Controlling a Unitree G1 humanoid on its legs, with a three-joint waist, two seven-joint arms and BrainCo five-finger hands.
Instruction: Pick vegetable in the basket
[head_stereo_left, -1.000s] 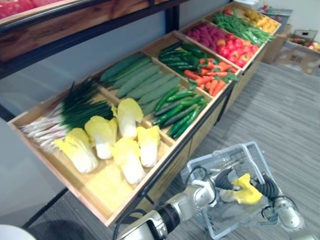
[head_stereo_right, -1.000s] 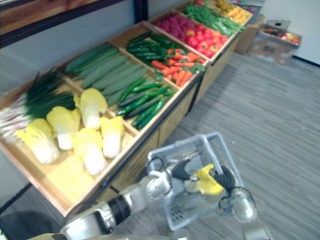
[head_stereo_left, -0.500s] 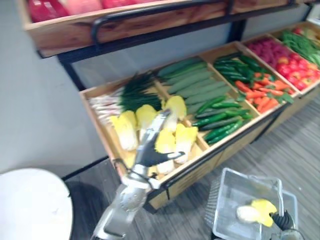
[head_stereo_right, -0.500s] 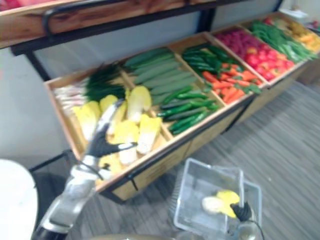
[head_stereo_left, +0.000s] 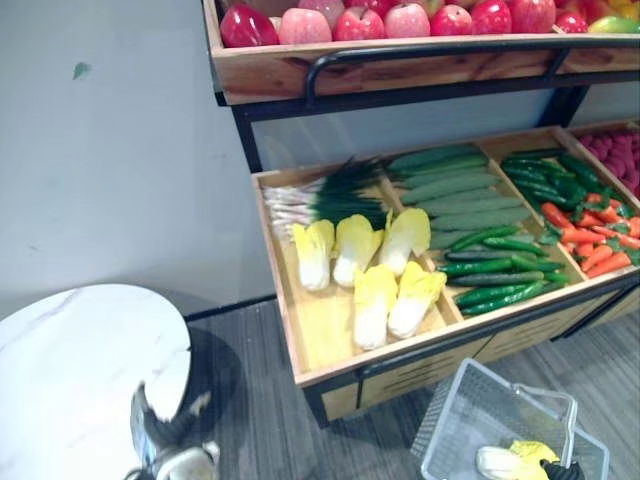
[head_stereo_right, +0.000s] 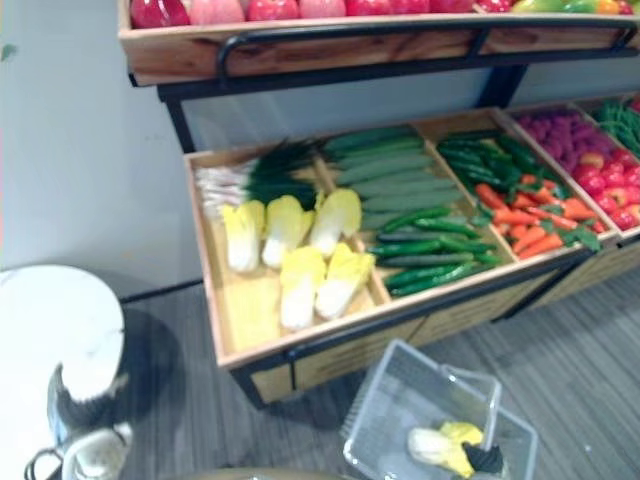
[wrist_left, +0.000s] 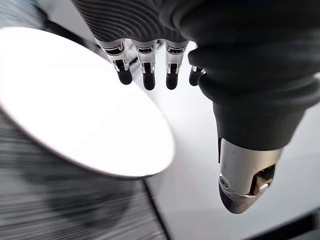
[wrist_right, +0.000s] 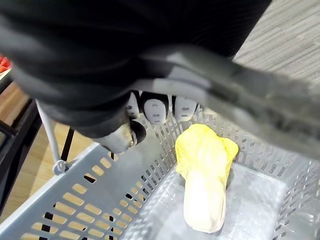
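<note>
Left hand (wrist_left: 146, 65) has pulled back from the wooden crate (head_stereo_left: 310, 335), fingers straight and empty.
One yellow-white napa cabbage (wrist_right: 205, 175) lies in the grey plastic mesh basket (wrist_right: 90, 200), whose handle (wrist_right: 240, 95) the right hand (wrist_right: 155, 111) curls round; five more cabbages (head_stereo_left: 372, 305) wait in the crate.

A plain pale grey wall (head_stereo_left: 120, 150) fills the upper left. Against it, centre and right, stands a tiered wooden stand (head_stereo_left: 420, 358) on a black metal frame (head_stereo_left: 247, 140). Grey striped floor (head_stereo_left: 265, 420) runs along the bottom, with a round white table (head_stereo_left: 80, 360) at lower left.
</note>
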